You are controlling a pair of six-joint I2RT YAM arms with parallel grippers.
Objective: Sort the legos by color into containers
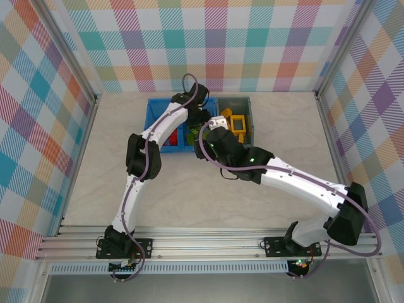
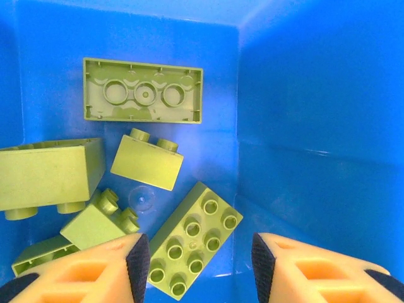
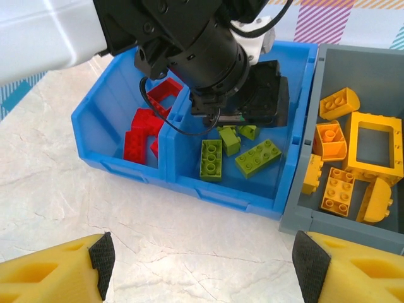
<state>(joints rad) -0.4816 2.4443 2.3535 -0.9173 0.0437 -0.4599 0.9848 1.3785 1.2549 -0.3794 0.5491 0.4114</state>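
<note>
green legos (image 2: 142, 90) in blue bin (image 2: 315, 126), left tool (image 2: 200, 265) above (jaws apart, empty)

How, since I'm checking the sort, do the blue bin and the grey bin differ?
The blue bin has two compartments; the grey bin has one. The blue bin holds red bricks in one and lime green bricks in the other; the grey bin holds yellow-orange bricks. The left gripper hangs open inside the blue bin, not the grey bin. Both are open-topped and stand side by side on the table.
</note>
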